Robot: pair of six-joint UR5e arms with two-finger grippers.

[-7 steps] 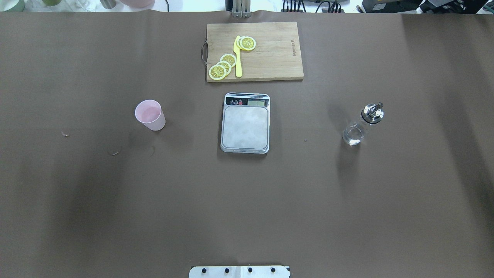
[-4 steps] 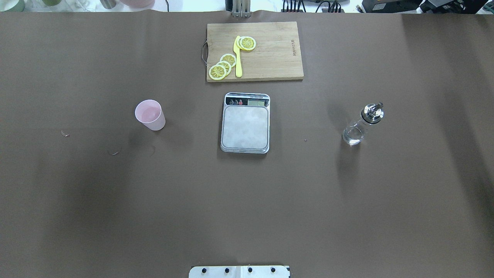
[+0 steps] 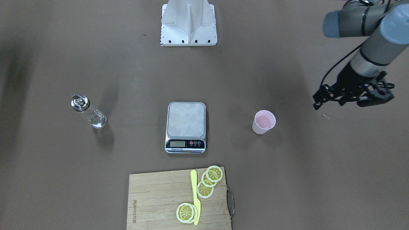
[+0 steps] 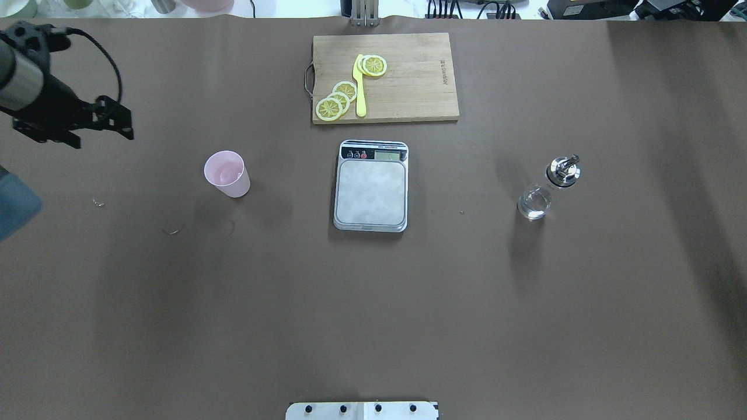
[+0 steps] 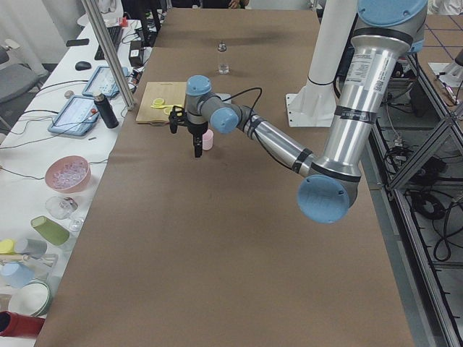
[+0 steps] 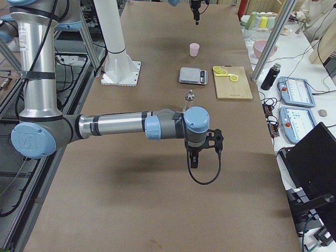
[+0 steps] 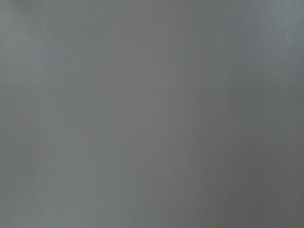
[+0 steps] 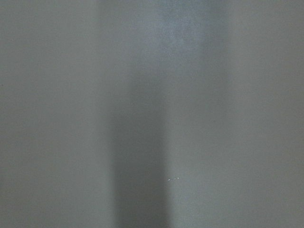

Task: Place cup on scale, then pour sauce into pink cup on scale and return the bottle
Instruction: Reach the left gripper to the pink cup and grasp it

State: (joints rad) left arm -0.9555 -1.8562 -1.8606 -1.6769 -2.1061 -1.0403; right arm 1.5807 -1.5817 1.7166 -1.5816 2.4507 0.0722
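Note:
The pale pink cup (image 4: pixel 226 173) stands upright on the table left of the scale (image 4: pixel 371 192); it also shows in the front view (image 3: pixel 264 121). The scale's platform (image 3: pixel 186 119) is bare. The clear glass bottle (image 4: pixel 545 189) with its metal spout stands to the right of the scale. My left gripper (image 4: pixel 128 131) hangs above the table to the left of the cup, apart from it, its fingers open and empty (image 3: pixel 316 104). My right gripper (image 6: pixel 192 163) shows only in the right side view, above the table and short of the bottle; I cannot tell its state.
A wooden cutting board (image 4: pixel 408 76) with several lemon slices (image 4: pixel 338 99) and a yellow knife (image 4: pixel 359 87) lies beyond the scale. Both wrist views show only the brown table cover.
My left arm has come into the overhead view at the left edge, to the left of the cup. The cup, scale and bottle have not moved.

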